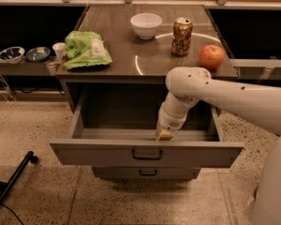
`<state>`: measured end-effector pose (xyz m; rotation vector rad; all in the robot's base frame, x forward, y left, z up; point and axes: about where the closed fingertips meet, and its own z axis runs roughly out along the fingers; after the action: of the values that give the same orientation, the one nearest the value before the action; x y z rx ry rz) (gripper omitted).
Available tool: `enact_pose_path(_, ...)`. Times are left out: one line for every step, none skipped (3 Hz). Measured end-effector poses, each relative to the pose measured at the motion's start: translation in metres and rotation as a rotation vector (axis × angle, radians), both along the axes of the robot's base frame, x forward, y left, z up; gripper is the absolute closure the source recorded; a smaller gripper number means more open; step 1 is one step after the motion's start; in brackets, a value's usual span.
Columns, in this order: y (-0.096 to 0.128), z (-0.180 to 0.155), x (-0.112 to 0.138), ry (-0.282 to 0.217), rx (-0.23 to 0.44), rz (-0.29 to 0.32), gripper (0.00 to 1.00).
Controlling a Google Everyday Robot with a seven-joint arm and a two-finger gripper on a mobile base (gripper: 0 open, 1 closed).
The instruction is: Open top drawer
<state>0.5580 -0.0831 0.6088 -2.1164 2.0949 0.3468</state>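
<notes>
Flat grey metal top drawer (93, 153) stands pulled out, deep and boxy. The gripper (164, 134) dips inside around 5 o'clock, its grip impossible to tell.

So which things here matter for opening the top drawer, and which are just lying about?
For the job: top drawer, pulled well out; its handle; gripper, just inside the drawer's front wall.

Lying about: white bowl, can, apple, green bag, all on the countertop; lower drawer; small dishes and cup on the side shelf.

Claw (164, 134) inside top drawer (103, 153) (pulled out).
</notes>
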Motion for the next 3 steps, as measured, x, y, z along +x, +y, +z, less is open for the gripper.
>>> enact_pose_path(-0.001,0.008,-0.026,0.044,0.049,0.066,1.00)
enact_pose_path(0.000,0.008,-0.025,0.045,0.049,0.066,1.00)
enact_pose_path(-0.003,0.012,-0.054,0.105,0.081,0.119,1.00)
